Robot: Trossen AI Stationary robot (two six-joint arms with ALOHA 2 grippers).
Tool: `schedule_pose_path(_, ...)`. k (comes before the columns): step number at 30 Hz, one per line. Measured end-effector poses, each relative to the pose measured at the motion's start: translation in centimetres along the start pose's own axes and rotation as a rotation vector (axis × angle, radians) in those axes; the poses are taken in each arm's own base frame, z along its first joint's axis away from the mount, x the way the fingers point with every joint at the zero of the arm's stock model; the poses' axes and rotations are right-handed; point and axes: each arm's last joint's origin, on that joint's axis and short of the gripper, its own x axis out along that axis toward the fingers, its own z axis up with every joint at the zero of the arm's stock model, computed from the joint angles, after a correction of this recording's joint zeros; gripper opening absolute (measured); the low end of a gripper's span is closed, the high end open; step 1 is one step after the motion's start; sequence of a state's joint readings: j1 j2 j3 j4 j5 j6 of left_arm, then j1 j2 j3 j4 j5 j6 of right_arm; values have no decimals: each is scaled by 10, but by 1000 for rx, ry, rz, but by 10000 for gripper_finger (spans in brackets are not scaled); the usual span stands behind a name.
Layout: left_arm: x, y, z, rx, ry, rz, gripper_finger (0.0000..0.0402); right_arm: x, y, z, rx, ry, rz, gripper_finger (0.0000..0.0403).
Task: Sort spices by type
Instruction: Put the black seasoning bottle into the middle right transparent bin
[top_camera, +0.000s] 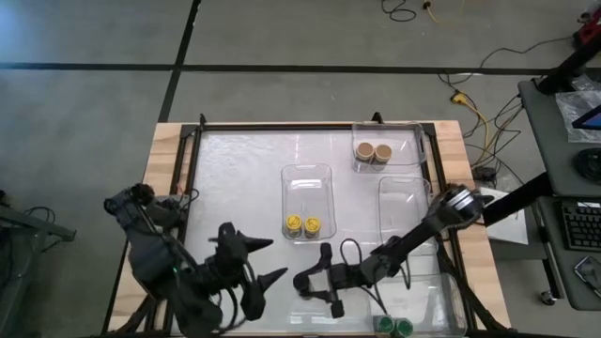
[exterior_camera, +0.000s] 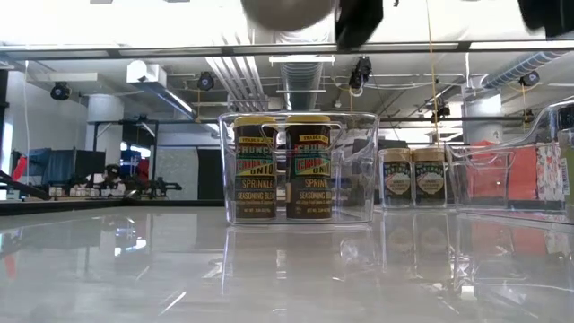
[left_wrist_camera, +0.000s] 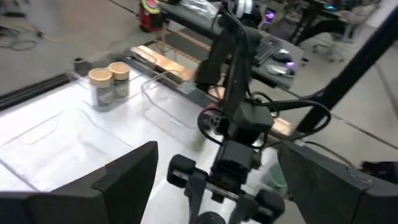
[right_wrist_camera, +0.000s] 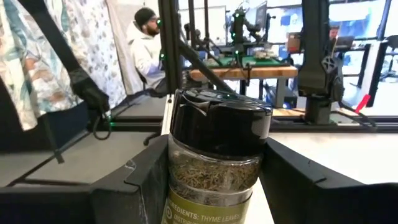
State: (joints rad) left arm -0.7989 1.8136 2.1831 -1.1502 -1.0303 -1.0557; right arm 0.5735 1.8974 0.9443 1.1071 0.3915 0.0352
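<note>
While the table (top_camera: 235, 169) carries four clear trays, the middle tray (top_camera: 308, 178) holds two yellow-lidded jars (top_camera: 302, 225) and the far right tray (top_camera: 413, 136) two tan-lidded jars (top_camera: 373, 151). Near centre, the right gripper (top_camera: 324, 286) is clamped on an upright black-lidded jar (right_wrist_camera: 219, 162), long axis vertical between the fingers. Beside it on the left, the left gripper (top_camera: 258, 263) waits, jaws apart and empty. Two green-lidded jars (top_camera: 394, 327) stand at the near right edge.
</note>
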Motion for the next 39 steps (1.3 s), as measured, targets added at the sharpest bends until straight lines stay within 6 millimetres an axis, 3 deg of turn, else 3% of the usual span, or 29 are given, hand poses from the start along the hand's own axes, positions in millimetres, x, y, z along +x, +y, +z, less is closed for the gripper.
schedule_pose_path(5, 13, 1, -30, 14, -31, 70, 316, 5, -3, -33, 10, -29, -7, 201)
schedule_pose_path(10, 21, 5, -46, 45, -25, 106, 316, 21, -4, -46, -4, -19, -10, 201)
schedule_pose_path(19, 16, 8, -38, 65, -31, 114, 316, 41, -8, -42, -36, 10, 52, 201)
schedule_pose_path(29, 15, 12, -38, 107, -27, 137, 316, 59, -23, -73, -69, 39, 13, 201)
schedule_pose_path(39, 15, 17, -40, 151, -13, 162, 316, 58, -27, -87, -123, 28, -2, 201)
